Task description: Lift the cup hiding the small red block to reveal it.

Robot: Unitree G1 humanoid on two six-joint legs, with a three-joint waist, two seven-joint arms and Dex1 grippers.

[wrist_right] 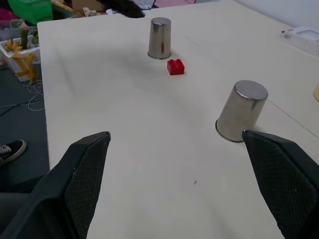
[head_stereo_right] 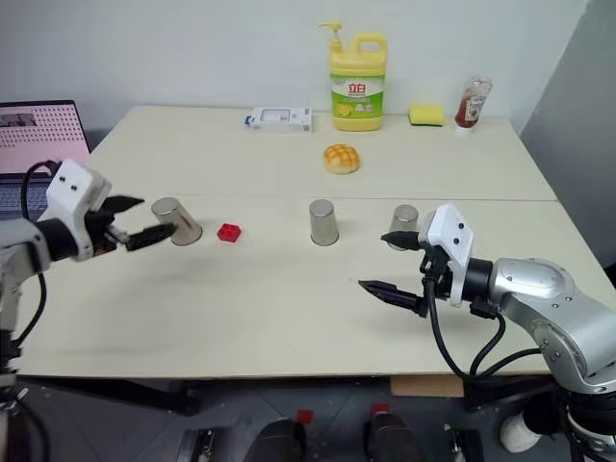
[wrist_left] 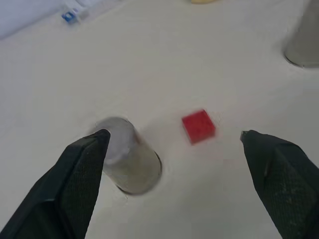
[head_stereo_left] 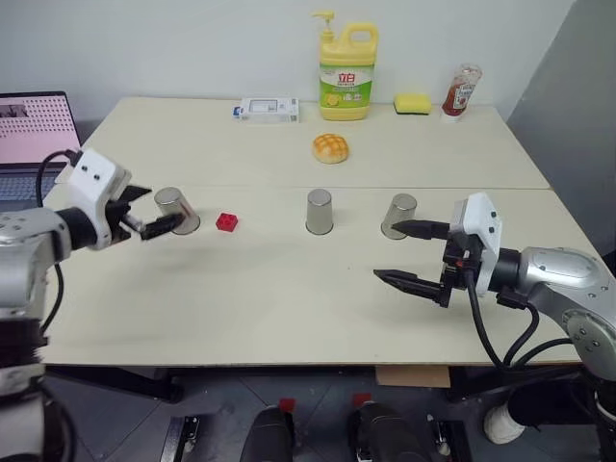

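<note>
Left pincer [head_stereo_left: 144, 214] spread wide, empty, just beside leftmost cup [head_stereo_left: 177, 210]. Small red block [head_stereo_left: 227, 222] bare on counter [head_stereo_left: 289, 298]. Right pincer [head_stereo_left: 412, 255] wide, empty.

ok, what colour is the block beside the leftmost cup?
Bright red block, clearest in the left wrist view.

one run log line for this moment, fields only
phase: block revealed | small red block: bare on table, right of left cup | left end effector: open, empty, by left cup | right end effector: open, empty
</note>
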